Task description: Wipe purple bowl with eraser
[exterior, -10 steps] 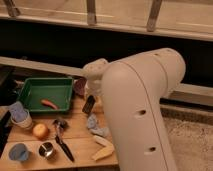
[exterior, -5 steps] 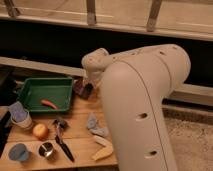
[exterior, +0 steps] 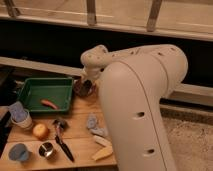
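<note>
— What fills most of the view?
— The smooth white arm (exterior: 140,95), bent over a wooden worktop (exterior: 80,136).
— And the hand?
— The hand (exterior: 86,83) is low over the purple bowl (exterior: 80,92). It is clenched. The round bowl sits just right of the green rectangular tray (exterior: 45,80).
— Smaller things?
— A crumpled blue-grey cloth (exterior: 92,121), a round orange fruit (exterior: 40,131) and a shiny metal cup (exterior: 46,149).
</note>
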